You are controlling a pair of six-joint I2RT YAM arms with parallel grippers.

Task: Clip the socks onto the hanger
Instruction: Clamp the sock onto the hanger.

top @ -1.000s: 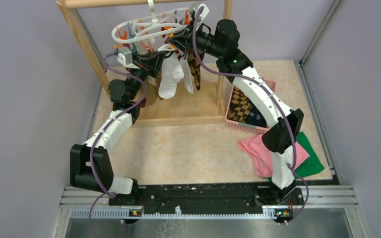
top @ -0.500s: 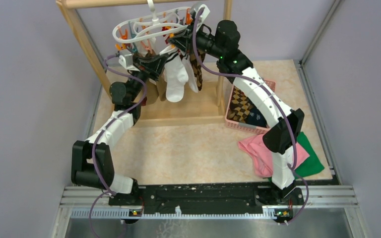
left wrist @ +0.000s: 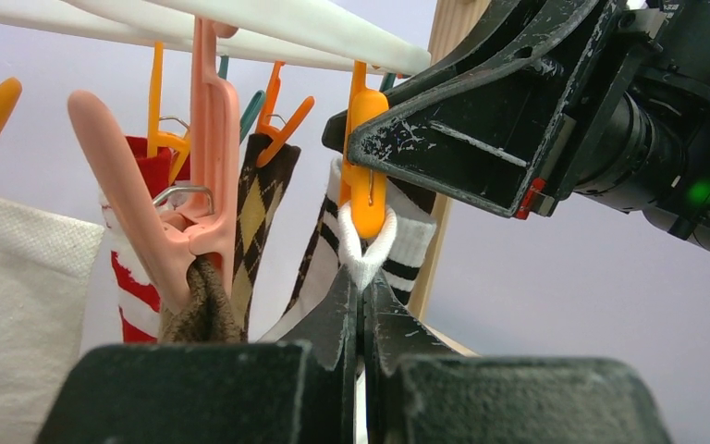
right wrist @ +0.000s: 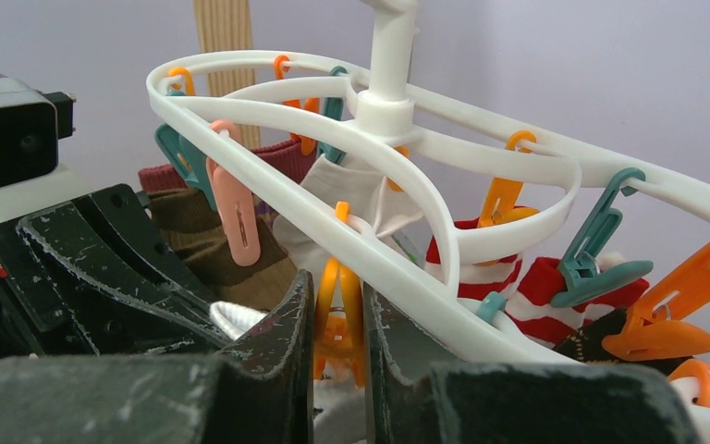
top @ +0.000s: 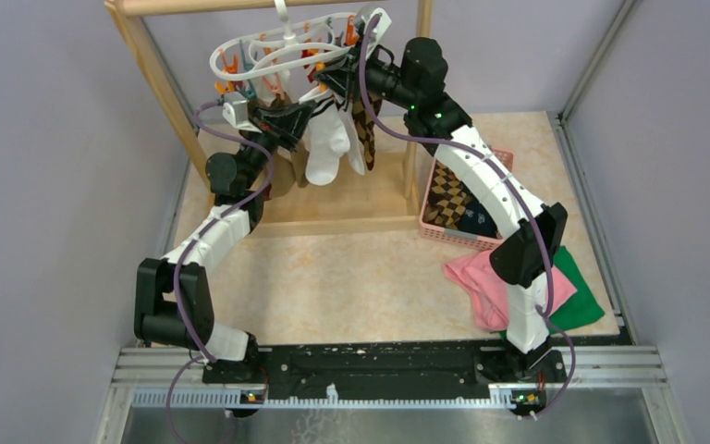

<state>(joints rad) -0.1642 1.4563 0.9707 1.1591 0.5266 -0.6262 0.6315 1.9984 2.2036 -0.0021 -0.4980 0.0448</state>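
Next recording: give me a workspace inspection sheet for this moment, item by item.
Surface: beige table, no spills seen.
Job's things: white sock cuff sits in an orange clip of the hanger; argyle sock hangs beside it; spare socks in pink basket.
Clutter: pink cloth and green cloth by the right arm's base.
Grippers: left gripper pinches the white sock's cuff; right gripper closed around the orange clip.
Cables: purple cables follow both arms; no snag seen.
Surroundings: wooden rack, plain walls.

Left arm (top: 208,236) and right arm (top: 485,180) reach high, left fingers (left wrist: 337,314) pinched, right fingers (right wrist: 287,324) slightly parted.
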